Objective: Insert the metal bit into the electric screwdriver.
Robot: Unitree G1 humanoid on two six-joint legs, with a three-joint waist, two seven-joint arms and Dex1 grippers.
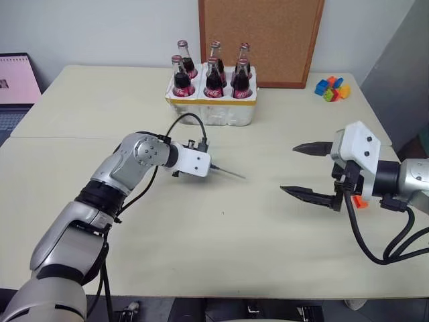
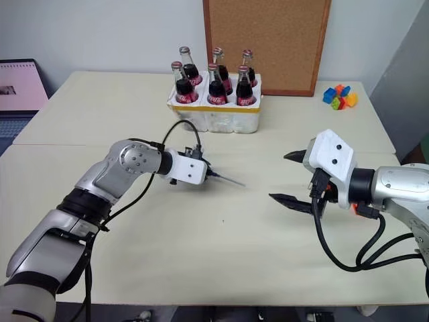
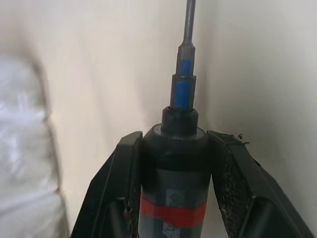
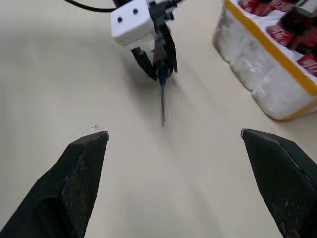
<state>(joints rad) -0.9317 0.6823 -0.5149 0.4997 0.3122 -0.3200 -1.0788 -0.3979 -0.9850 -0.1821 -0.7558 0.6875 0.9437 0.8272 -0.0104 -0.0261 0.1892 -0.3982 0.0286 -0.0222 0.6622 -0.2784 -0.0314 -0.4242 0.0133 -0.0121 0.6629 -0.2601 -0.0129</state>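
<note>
Pale cream table against a white wall, with a cork board leaning at the back, a foam tray of cola bottles mid-table, some toy blocks off to the right and a laptop at the left edge. We see the left gripper with its two black fingers clamped tight on the electric screwdriver, a black barrel with a red band. The metal bit already sticks straight out of the screwdriver's nose, its blue-marked shank seated in the collar in the left wrist view, and the thin rod points out over the table toward the right arm. The right gripper hangs well apart from the tool, over bare tabletop, jaws spread wide and holding nothing. We judge the insertion essentially done: the bit sits in the tool and the free gripper is clear of it. We can't tell whether the bit is pushed fully home or just resting in the socket. What's left, if anything, is a final seat check or setting the tool down.
</note>
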